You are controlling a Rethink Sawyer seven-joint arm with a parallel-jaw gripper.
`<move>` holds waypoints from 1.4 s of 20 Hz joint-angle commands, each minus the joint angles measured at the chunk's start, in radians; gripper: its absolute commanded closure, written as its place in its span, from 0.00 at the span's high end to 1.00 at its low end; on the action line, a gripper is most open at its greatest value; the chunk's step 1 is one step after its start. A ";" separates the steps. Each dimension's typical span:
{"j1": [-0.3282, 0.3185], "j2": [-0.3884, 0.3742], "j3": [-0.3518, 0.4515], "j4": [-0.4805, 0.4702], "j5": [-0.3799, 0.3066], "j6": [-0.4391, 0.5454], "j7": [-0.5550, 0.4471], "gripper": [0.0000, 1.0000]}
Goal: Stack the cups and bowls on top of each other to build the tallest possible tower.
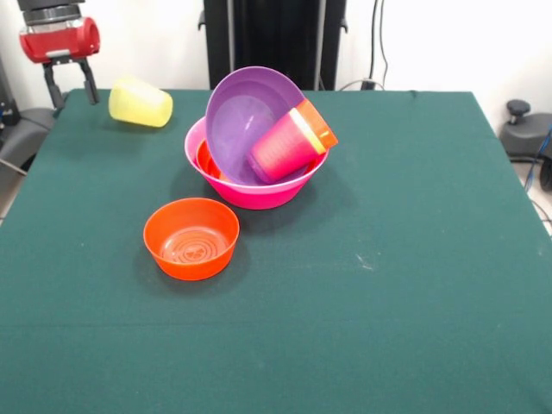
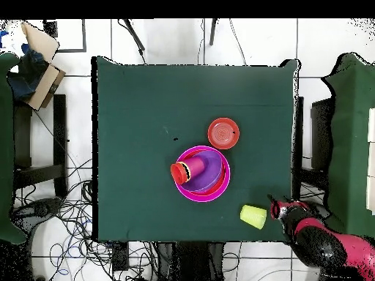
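My gripper [image 1: 71, 84] hangs spread and empty at the table's far left corner, beside a tipped yellow cup [image 1: 140, 102]. The pink bowl [image 1: 259, 191] holds the tilted purple bowl [image 1: 244, 116] and nested cups [image 1: 293, 140]; an orange bowl [image 1: 191, 237] sits nearer.

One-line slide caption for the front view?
Gripper beside a tipped yellow cup; purple bowl tilted in pink bowl.
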 commanded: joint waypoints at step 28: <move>0.044 0.059 -0.114 0.072 -0.108 -0.048 -0.112 1.00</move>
